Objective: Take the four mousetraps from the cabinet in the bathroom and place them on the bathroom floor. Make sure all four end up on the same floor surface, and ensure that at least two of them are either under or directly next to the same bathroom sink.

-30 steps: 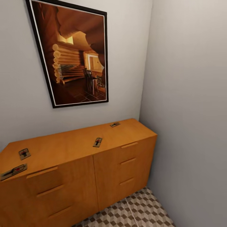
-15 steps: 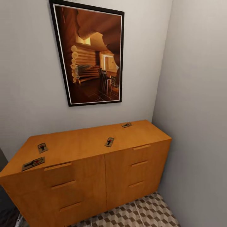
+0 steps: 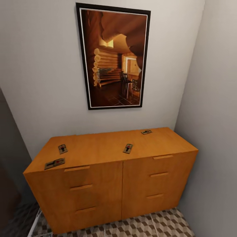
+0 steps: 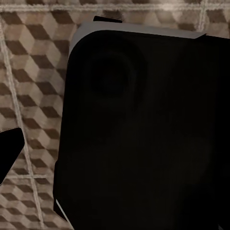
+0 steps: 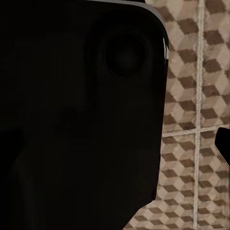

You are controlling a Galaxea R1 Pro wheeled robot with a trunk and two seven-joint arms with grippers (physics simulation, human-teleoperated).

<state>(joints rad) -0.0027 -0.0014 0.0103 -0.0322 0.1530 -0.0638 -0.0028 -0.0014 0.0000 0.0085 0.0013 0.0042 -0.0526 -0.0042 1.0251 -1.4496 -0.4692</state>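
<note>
The orange-brown cabinet (image 3: 98,187) stands against the back wall in the head view. Four mousetraps lie flat on its top. One mousetrap (image 3: 54,163) is at the front left corner and a second (image 3: 62,148) sits just behind it. A third (image 3: 128,148) lies right of centre and a fourth (image 3: 146,132) near the back right. The cube-patterned bathroom floor (image 3: 164,225) shows below the drawers. In both wrist views a big dark body part hangs over floor tiles (image 4: 33,72) (image 5: 201,86). A dark sliver sits at each view's edge, so the jaws' state is unclear.
A framed picture (image 3: 115,56) of a log interior hangs above the cabinet. A grey wall (image 3: 217,115) closes the right side, close to the cabinet's end. A dark surface (image 3: 10,158) stands at the left, with a pale bar (image 3: 34,223) low on the floor.
The whole head view has swung, so the cabinet and picture now sit more centred and the left end of the cabinet shows. The mousetraps have not moved on the top.
</note>
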